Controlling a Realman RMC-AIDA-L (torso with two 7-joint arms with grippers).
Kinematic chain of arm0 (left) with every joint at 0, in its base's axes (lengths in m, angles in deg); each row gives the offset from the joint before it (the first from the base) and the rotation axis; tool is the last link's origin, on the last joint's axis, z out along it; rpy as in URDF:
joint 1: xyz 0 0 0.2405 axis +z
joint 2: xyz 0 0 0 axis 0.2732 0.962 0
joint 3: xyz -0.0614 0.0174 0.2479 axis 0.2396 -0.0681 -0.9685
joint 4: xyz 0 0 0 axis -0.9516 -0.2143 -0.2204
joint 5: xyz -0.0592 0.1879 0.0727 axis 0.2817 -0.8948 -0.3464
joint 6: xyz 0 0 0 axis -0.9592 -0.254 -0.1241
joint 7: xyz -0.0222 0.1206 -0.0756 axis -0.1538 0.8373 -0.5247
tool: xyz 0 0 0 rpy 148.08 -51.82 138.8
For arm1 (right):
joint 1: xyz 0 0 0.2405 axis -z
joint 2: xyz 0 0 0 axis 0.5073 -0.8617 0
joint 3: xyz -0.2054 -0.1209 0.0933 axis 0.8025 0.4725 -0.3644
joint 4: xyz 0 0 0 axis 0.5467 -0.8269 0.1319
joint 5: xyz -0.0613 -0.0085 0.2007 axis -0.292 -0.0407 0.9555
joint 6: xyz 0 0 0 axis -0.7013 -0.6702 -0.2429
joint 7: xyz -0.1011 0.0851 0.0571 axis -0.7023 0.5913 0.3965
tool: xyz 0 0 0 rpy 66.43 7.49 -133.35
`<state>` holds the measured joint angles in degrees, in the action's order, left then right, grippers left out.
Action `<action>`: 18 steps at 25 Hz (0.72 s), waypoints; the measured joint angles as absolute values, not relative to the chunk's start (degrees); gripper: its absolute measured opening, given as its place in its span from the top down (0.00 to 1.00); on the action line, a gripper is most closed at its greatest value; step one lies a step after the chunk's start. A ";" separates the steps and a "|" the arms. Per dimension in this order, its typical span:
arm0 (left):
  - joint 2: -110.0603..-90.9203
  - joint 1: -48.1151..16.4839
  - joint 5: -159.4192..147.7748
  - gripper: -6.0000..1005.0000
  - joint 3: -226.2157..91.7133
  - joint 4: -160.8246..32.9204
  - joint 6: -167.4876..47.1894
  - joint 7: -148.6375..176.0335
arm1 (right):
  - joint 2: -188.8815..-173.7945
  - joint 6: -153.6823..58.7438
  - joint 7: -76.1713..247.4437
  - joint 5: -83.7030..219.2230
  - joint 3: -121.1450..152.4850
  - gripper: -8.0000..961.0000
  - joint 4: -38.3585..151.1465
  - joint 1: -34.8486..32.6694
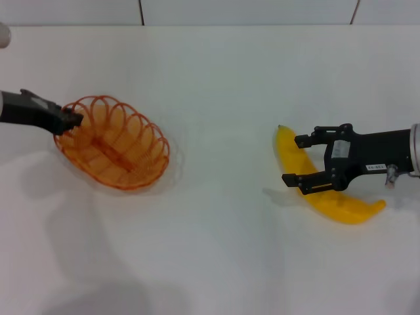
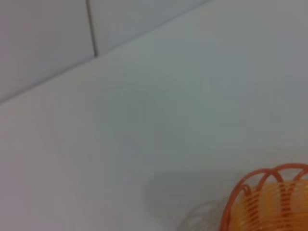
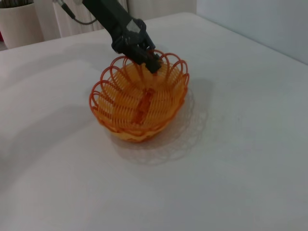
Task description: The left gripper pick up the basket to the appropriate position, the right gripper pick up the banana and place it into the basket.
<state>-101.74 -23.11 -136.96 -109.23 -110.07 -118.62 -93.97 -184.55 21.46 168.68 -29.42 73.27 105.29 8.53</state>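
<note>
White table, my log: left gripper clamped on basket rim, basket empty; right gripper spread over banana, unlifted.

basket: closely woven orange wicker-like strands, slightly glossy, open looped rim; banana well apart from the basket: smooth yellow skin, soft sheen; table under the basket: smooth matt white; left gripper at the basket rim and right gripper over the banana: matt black, plastic-looking
</note>
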 joint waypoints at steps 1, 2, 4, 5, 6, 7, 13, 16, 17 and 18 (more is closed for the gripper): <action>-101.90 -23.07 -136.51 0.84 -109.37 -110.89 -119.21 -93.96 | -184.55 21.46 168.67 -29.42 73.26 0.09 105.29 8.53; -101.97 -23.06 -136.05 0.85 -109.55 -111.44 -119.60 -93.96 | -184.55 21.46 168.65 -29.42 73.26 0.09 105.29 8.52; -101.86 -23.03 -133.99 0.85 -110.70 -111.76 -120.06 -93.90 | -184.55 21.46 168.61 -29.41 73.27 0.09 105.29 8.52; -101.78 -23.02 -132.90 0.85 -111.38 -111.88 -120.11 -93.80 | -184.55 21.45 168.59 -29.41 73.27 0.09 105.29 8.52; -101.77 -22.99 -132.35 0.85 -111.79 -112.03 -120.10 -93.65 | -184.55 21.43 168.57 -29.41 73.26 0.09 105.29 8.52; -101.76 -22.98 -131.58 0.86 -112.11 -112.20 -120.09 -93.26 | -184.55 21.41 168.56 -29.41 73.27 0.09 105.29 8.52; -101.92 -23.21 -127.06 0.85 -112.29 -112.08 -119.69 -90.43 | -184.55 21.39 168.58 -29.41 73.27 0.09 105.29 8.41; -101.89 -23.18 -123.97 0.85 -112.31 -111.45 -119.41 -88.34 | -184.55 21.39 168.59 -29.41 73.27 0.09 105.30 8.35; -101.89 -23.20 -123.66 0.85 -112.32 -111.03 -119.33 -88.04 | -184.55 21.39 168.59 -29.41 73.27 0.09 105.30 8.33; -101.89 -23.27 -123.41 0.85 -112.32 -110.57 -119.19 -87.73 | -184.55 21.39 168.60 -29.41 73.27 0.09 105.30 8.31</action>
